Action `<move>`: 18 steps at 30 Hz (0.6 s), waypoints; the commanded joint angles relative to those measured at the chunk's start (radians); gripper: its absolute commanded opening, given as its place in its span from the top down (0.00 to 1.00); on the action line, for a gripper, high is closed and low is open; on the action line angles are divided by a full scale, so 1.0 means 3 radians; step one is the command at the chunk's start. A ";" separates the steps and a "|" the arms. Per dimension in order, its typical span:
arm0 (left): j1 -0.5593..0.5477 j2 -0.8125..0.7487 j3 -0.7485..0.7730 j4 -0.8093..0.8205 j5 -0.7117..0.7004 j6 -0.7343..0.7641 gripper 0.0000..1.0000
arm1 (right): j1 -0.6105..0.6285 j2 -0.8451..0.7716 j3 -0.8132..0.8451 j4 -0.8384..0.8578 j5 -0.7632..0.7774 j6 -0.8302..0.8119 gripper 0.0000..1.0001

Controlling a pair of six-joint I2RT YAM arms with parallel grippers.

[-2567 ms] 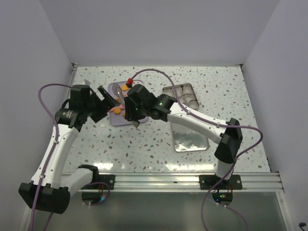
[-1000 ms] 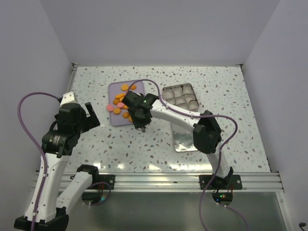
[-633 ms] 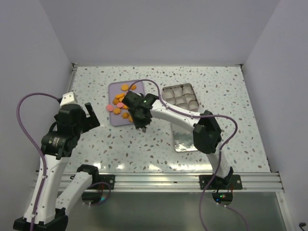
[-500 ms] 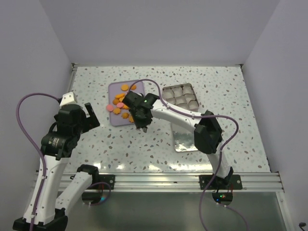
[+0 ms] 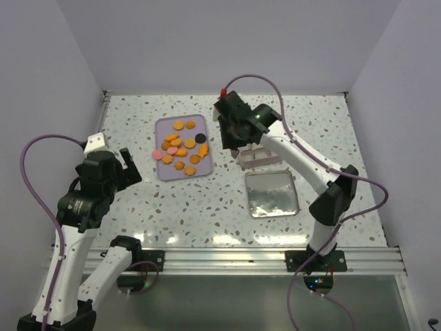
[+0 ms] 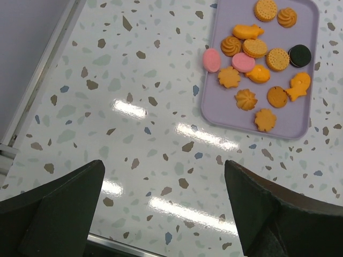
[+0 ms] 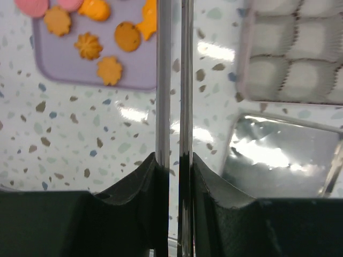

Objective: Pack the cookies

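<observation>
The cookies (image 5: 180, 147) lie on the lilac tray (image 5: 165, 172): mostly orange discs and flower shapes, two pink ones and a black one (image 5: 200, 138). In the left wrist view the cookies (image 6: 257, 59) lie on the tray (image 6: 292, 123) at the upper right. My left gripper (image 5: 127, 169) is open and empty over bare table, left of the tray. My right gripper (image 5: 236, 138) is raised between tray and tin, shut on thin metal tongs (image 7: 163, 80). The right wrist view shows cookies (image 7: 102, 32) to the tongs' left and the tin (image 7: 292, 69) to their right.
The square metal tin (image 5: 262, 158) with white paper cups stands right of the tray, mostly hidden under my right arm. Its shiny lid (image 5: 271, 193) lies flat nearer to me, and also shows in the right wrist view (image 7: 284, 155). White walls enclose the speckled table.
My right gripper has risen from the tray's near right corner and swung right and back, toward the tin. My left arm, earlier pulled back from the tray, has stayed still in the last second.
</observation>
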 commanded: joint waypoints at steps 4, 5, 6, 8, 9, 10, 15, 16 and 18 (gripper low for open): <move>-0.0021 0.0139 0.0354 -0.0158 -0.0224 0.0111 0.00 | -0.0575 -0.0350 -0.0229 -0.0057 0.0156 -0.0222 0.98; -0.0026 0.0139 0.0379 -0.0178 -0.0311 0.0121 0.00 | -0.0605 -0.0370 -0.0265 -0.0046 0.0151 -0.0233 0.98; -0.0026 0.0134 0.0395 -0.0188 -0.0367 0.0106 0.00 | -0.0646 -0.0376 -0.0311 -0.0036 0.0140 -0.0248 0.98; -0.0026 0.0099 0.0344 -0.0158 -0.0444 0.0101 0.00 | -0.0738 -0.0376 -0.0429 0.0015 0.0074 -0.0274 0.99; -0.0026 0.0038 0.0248 -0.0122 -0.0439 0.0121 0.00 | -0.0784 -0.0366 -0.0505 0.0045 0.0049 -0.0274 1.00; -0.0026 -0.0013 0.0196 -0.0036 -0.0429 0.0157 0.00 | -0.0795 -0.0360 -0.0536 0.0091 0.0003 -0.0284 1.00; -0.0026 -0.0371 -0.0126 0.0174 -0.0209 0.0229 0.00 | -0.0841 -0.0238 -0.0547 0.0138 -0.0090 -0.0300 1.00; -0.0026 -0.0448 -0.0137 0.0200 -0.0184 0.0254 0.00 | -0.0846 -0.0187 -0.0547 0.0163 -0.0095 -0.0310 1.00; -0.0026 -0.0500 -0.0132 0.0215 -0.0087 0.0290 0.00 | -0.0856 -0.0136 -0.0536 0.0189 -0.0131 -0.0320 1.00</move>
